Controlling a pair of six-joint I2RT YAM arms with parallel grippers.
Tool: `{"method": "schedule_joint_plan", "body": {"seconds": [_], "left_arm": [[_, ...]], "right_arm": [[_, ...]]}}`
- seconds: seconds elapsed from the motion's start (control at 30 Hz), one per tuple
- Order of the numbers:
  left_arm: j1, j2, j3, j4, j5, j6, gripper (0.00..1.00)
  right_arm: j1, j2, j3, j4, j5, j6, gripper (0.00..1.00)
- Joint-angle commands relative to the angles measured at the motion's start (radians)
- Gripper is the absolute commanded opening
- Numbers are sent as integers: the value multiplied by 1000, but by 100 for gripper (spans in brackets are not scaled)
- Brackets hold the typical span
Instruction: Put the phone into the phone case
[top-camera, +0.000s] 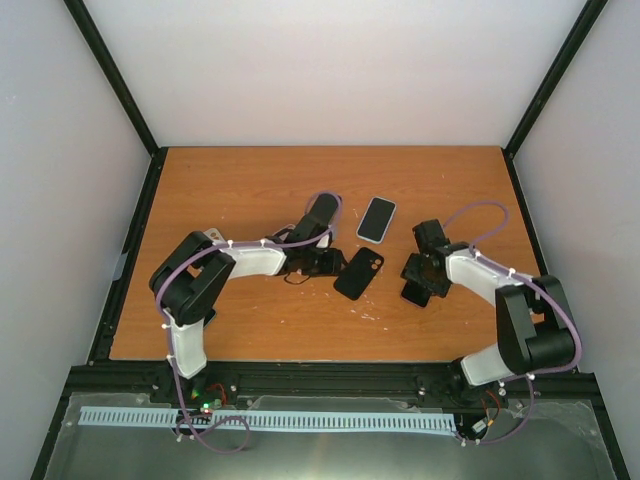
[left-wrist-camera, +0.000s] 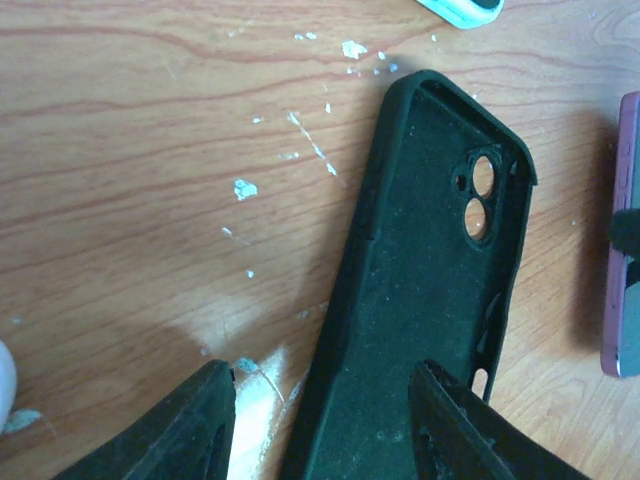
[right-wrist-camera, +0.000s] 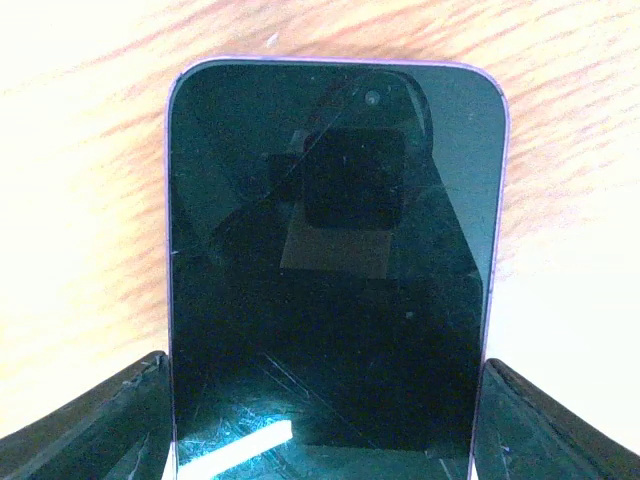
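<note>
The black phone case (top-camera: 358, 273) lies open side up at the table's middle; in the left wrist view (left-wrist-camera: 430, 290) its camera holes face the far end. My left gripper (top-camera: 330, 264) is open at the case's near end (left-wrist-camera: 323, 378), one finger over the case's inside and the other over the table to its left. My right gripper (top-camera: 418, 284) is shut on the purple-edged phone (right-wrist-camera: 335, 260), screen up, with a finger against each long side. The phone (top-camera: 414, 293) sits just right of the case and shows at the right edge of the left wrist view (left-wrist-camera: 622, 300).
A second phone in a pale mint case (top-camera: 376, 219) lies behind the black case; its corner shows in the left wrist view (left-wrist-camera: 462, 10). White scuff marks (left-wrist-camera: 245, 188) dot the wooden table (top-camera: 240, 190). Black frame posts stand at the table's corners.
</note>
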Motion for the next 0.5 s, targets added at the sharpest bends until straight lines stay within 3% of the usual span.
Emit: {"method": "schedule_joint_plan", "body": {"seconds": [0.0,0.2,0.37,0.47], "left_arm": [[-33,21,27,25,-16,-20,47],[-76,46,9,8,-22,-52,41],[-83,23,-19,-44,-34,-93,16],[-90,-36,-60,-66,-59,-131,8]], "right_arm": [[50,-99,-30,22,-65,4,65],[94,-199,-63,64,-145,-9,61],[116,-268,-88,91,-193,-10,61],[132,-307,-108,114,-227,-6,60]]}}
